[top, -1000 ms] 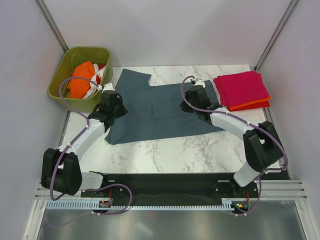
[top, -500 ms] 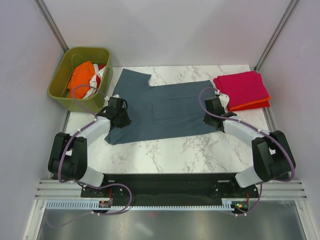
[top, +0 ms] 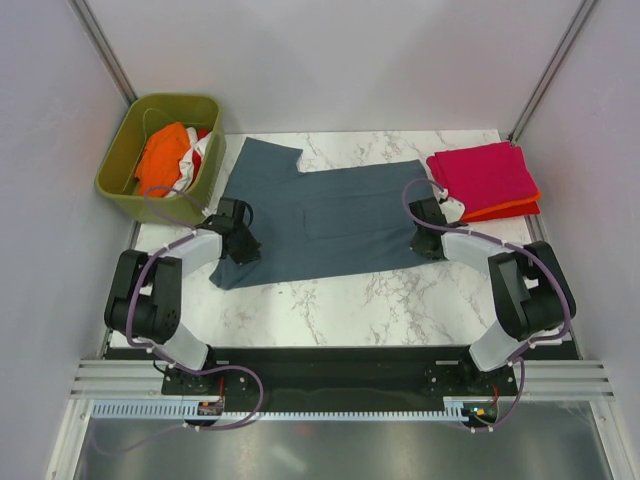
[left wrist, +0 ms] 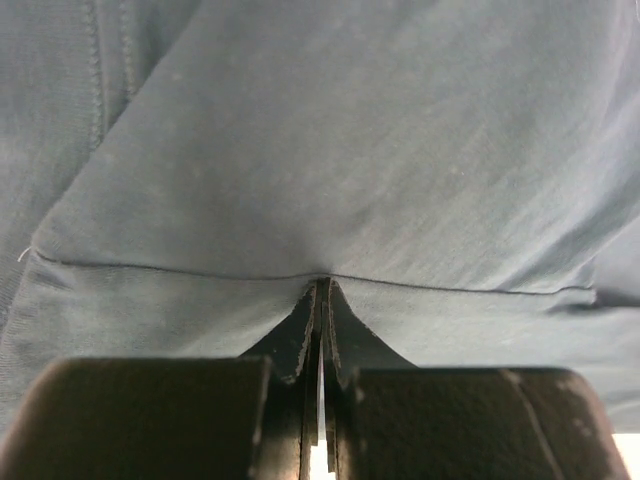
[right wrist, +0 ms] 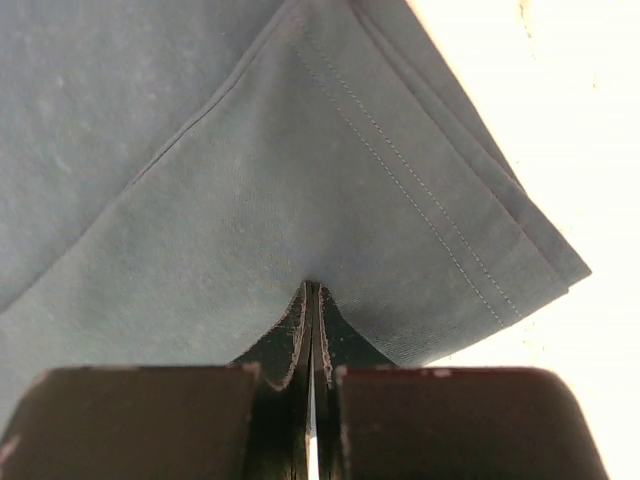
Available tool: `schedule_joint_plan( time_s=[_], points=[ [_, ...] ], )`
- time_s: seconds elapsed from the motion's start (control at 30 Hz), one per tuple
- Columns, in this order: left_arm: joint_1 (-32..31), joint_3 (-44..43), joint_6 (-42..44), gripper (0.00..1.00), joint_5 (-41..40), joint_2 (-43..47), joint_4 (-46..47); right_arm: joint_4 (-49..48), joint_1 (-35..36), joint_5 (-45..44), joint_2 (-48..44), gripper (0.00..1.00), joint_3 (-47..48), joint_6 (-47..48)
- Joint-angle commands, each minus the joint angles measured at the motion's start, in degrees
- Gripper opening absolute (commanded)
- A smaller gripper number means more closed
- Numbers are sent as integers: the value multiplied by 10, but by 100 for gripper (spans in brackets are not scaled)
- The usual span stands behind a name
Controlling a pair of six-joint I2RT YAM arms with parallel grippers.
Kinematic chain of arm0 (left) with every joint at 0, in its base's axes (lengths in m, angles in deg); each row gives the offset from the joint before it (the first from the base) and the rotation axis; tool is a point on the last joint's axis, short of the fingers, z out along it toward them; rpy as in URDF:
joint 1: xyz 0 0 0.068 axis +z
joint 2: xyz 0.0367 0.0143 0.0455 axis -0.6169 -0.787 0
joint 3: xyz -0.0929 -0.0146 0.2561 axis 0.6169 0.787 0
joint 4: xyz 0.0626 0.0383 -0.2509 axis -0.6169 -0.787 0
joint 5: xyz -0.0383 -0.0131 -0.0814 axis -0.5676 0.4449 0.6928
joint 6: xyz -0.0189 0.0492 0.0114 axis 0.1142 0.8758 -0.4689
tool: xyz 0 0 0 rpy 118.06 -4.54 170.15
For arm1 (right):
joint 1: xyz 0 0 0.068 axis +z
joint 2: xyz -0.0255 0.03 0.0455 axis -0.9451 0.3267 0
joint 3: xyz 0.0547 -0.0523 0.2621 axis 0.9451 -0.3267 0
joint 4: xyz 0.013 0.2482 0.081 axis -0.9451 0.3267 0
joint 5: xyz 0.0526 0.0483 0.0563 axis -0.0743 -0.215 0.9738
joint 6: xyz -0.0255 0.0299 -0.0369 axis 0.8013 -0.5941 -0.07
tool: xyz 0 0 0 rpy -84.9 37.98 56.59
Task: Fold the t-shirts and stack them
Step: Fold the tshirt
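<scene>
On the counter (top: 380, 300) lies the blue-grey shirt (top: 320, 215), spread out flat. At its left side, the left gripper (top: 244, 244) is pressed together and rests on the cloth. At its near right corner, the right gripper (top: 428, 238) rests on the cloth too. Near that gripper, a folded pink shirt (top: 485, 172) sits on top of an orange-red shirt (top: 512, 211). Off to the left, a green bin (top: 118, 170) holds an orange shirt (top: 160, 160).

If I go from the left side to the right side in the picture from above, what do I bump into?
green bin → left gripper → blue-grey shirt → right gripper → pink shirt
</scene>
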Motion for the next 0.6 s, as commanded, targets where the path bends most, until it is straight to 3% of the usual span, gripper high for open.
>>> schedule_joint_plan(
  time_s=[0.0,0.17,0.57],
  points=[
    [10,23,-59,2,7,-11,-26,56,-8,-1,16,0,-28,-54],
    [11,85,-103,2,-8,62,-24,53,-9,18,-62,0,-108,-94],
    [12,151,-105,2,-5,195,-56,94,-9,29,-273,0,-222,-134]
  ],
)
